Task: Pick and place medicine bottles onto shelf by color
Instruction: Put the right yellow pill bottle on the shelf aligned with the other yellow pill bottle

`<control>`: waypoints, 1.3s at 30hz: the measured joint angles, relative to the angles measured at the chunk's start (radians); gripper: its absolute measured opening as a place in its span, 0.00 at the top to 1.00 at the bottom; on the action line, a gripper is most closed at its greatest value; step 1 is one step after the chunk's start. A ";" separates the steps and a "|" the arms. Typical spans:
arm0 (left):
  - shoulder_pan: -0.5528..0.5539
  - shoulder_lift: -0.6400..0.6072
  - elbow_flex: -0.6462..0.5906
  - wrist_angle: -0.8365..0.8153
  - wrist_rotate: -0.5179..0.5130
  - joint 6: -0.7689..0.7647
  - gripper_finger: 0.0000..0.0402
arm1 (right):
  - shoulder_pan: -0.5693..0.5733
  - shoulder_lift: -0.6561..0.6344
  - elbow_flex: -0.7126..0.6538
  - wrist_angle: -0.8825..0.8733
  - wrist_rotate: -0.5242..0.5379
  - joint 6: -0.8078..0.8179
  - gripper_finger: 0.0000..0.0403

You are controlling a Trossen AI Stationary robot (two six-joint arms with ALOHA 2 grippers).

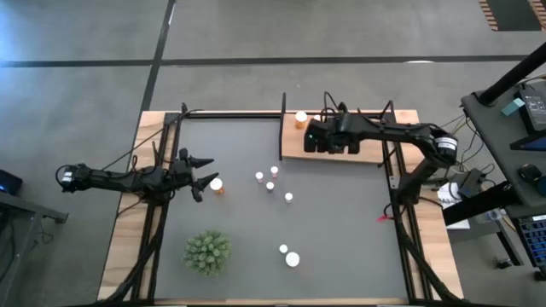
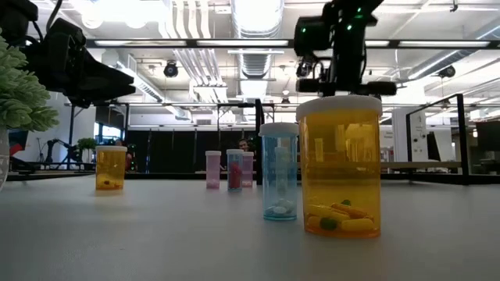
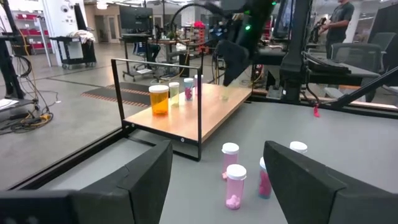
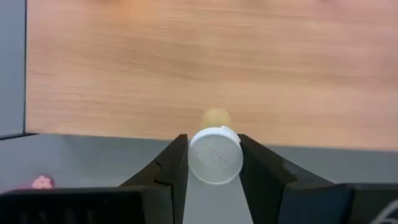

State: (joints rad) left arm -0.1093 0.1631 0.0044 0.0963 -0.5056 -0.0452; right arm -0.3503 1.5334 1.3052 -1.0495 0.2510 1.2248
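Your right gripper (image 4: 214, 163) has its jaws closed on a small white-capped bottle (image 4: 215, 154), held upright so you look straight down on the cap. It hangs over the near edge of the shelf (image 1: 373, 155), with the light-wood board lying just ahead of the jaws and the dark mat directly beneath them. From the wrist view, the bottle's body looks yellowish or orange under the cap, though only a sliver shows.

The coming move, as I judge it, turns on that one relation: the bottle's long axis is vertical, and the board is forward of it, so you carry it on over the wood before lowering. An orange bottle (image 1: 300, 118) already stands at the shelf's left far corner, so matching colour likely pulls you that way.

Your left gripper (image 1: 201, 173) waits over the mat with its jaws open, just beside another orange bottle (image 1: 217, 184) on the table.
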 joint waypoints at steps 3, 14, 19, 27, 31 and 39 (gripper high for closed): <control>0.000 0.000 0.000 0.000 0.000 0.000 0.41 | -0.043 0.035 0.018 0.016 -0.034 -0.069 0.73; 0.000 0.000 0.000 0.000 0.000 0.000 0.41 | -0.178 0.115 0.108 0.062 -0.181 -0.253 0.73; 0.000 0.000 0.000 0.000 0.000 0.000 0.41 | -0.209 0.127 0.131 0.067 -0.181 -0.287 0.73; 0.000 0.000 0.000 0.000 0.000 0.000 0.41 | -0.231 0.127 0.135 0.090 -0.184 -0.296 0.72; 0.000 0.000 0.000 0.000 0.000 0.000 0.41 | -0.231 0.130 0.135 0.093 -0.200 -0.278 0.72; 0.000 0.000 0.000 0.000 0.000 0.000 0.41 | -0.239 0.156 0.135 0.125 -0.207 -0.253 0.72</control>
State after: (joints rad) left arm -0.1092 0.1631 0.0044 0.0965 -0.5056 -0.0452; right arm -0.5894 1.6894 1.4403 -0.9248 0.0443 0.9714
